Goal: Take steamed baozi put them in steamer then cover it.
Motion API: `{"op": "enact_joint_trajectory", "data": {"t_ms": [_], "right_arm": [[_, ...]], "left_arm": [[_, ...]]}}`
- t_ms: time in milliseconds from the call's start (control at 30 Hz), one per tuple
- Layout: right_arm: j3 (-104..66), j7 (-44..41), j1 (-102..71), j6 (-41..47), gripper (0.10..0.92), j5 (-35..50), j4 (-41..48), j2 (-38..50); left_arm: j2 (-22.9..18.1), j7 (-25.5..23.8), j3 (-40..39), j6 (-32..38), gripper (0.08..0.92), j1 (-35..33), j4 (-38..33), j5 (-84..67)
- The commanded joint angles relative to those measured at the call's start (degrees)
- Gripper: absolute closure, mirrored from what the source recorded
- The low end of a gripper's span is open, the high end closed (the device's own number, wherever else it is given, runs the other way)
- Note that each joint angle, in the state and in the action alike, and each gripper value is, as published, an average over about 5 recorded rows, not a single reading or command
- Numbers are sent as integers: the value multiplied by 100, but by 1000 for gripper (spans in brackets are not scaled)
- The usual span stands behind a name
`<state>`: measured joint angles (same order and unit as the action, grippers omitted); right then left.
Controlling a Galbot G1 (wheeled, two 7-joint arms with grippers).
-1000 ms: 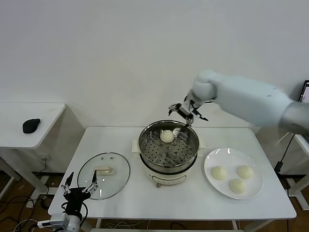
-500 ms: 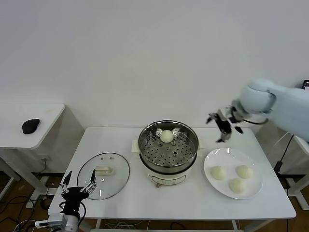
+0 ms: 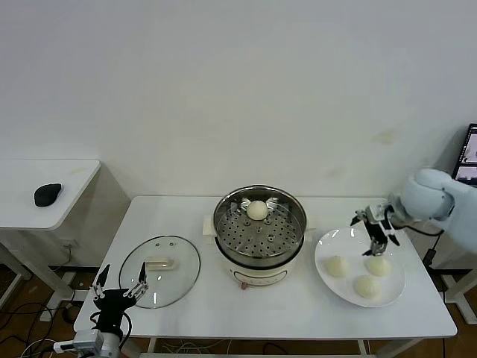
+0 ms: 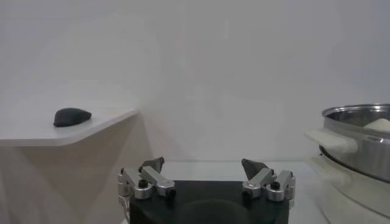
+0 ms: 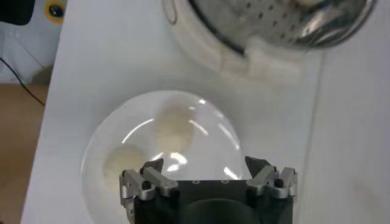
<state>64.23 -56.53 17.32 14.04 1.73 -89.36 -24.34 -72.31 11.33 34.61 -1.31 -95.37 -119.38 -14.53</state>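
Note:
One baozi point(image 3: 257, 209) lies at the back of the steel steamer point(image 3: 259, 227) on its white pot base. Three more baozi point(image 3: 337, 266) point(image 3: 378, 265) point(image 3: 367, 286) lie on a white plate point(image 3: 360, 254) right of the steamer. My right gripper point(image 3: 376, 235) is open and empty, hovering well above the plate's far side, over the baozi. In the right wrist view two baozi point(image 5: 173, 127) point(image 5: 121, 167) show on the plate point(image 5: 210, 131) under the open gripper point(image 5: 207, 167). The glass cover point(image 3: 160, 270) lies flat on the table left of the steamer. My left gripper point(image 3: 119, 292) is open, parked at the front left corner.
A white side table point(image 3: 45, 186) with a black mouse point(image 3: 48, 194) stands at the far left. The steamer's rim point(image 4: 359, 131) shows to one side in the left wrist view. Bare table lies in front of the steamer and plate.
My right gripper, empty, has swung from behind the steamer rightward and down to well above the plate. The baozi in the steamer and the left arm have not moved.

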Motion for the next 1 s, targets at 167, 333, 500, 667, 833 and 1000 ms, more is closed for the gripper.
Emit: {"op": "enact_joint_trajectory", "data": {"t_ms": [167, 333, 500, 667, 833, 1000], "right_arm": [[-1507, 94, -2145, -62, 203, -591, 816, -450], [-1707, 179, -2374, -156, 203, -714, 1073, -753], [-1845, 260, -2499, -240, 203, -806, 1320, -1062], [-1893, 302, -2514, -222, 203, -810, 1442, -1256], [-1872, 296, -2521, -168, 214, -803, 1466, -1320], [-1878, 270, -2544, -109, 267, -823, 1472, -1320]], "left_arm": [[5, -4, 40, -8, 177, -34, -2, -10], [10, -2, 76, -8, 177, -38, 6, -35], [1, -4, 78, -10, 177, -23, 22, -39], [-2, -6, 83, -10, 177, -17, 43, -34], [3, -7, 97, -10, 177, -13, 54, -35], [-18, -4, 74, -13, 177, 2, 60, -30]]}}
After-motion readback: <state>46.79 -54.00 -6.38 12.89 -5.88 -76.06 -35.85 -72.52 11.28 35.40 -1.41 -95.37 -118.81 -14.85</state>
